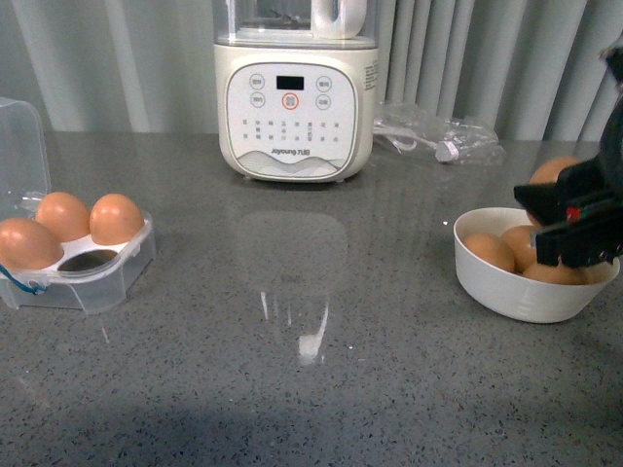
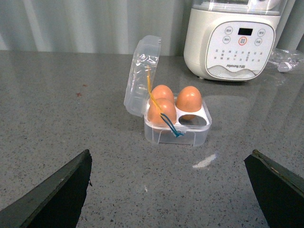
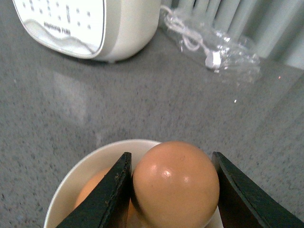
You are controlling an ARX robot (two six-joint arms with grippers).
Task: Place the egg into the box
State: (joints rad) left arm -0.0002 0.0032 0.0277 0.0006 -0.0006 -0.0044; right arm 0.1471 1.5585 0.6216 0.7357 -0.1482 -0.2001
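The egg is gripped by the right end effector above the bowl, with the box set well apart leftward.

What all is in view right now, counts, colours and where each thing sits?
egg: one, orange-brown, held above the bowl
boxed eggs: three, orange-brown, in the box's cups
bowl eggs: at least three, brown, in the bowl
box: one, clear plastic, lid open, one cup empty, table's left side
bowl: one, white, table's right side
kitchen machine: one, cream, back centre
plastic bag: one, clear, white cable inside, back right
table: one, speckled grey
curtain: pale grey pleats, behind the table
left gripper: one, dark, open, facing the box
right gripper: one, dark, shut on the egg
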